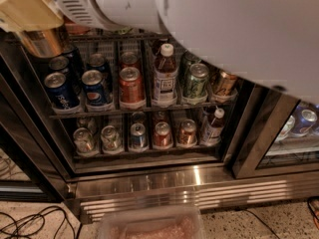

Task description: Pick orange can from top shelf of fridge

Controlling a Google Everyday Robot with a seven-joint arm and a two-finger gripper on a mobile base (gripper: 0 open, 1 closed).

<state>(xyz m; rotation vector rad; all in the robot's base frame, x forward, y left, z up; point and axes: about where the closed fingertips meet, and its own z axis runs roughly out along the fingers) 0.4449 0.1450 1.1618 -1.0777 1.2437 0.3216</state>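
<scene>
Gripper (31,19): top left, jaws clamped on the orange can's (42,42) upper end.
Can: hangs tilted, lifted clear of the fridge (149,178) and Pepsi cans (60,89).

The gripper (29,16) sits at the upper left before the fridge (149,178), clasping the orange can (42,41) just above the left-hand cans (60,89). A bottle (164,76) stands mid-shelf, with small cans (137,136) on the shelf below.
</scene>
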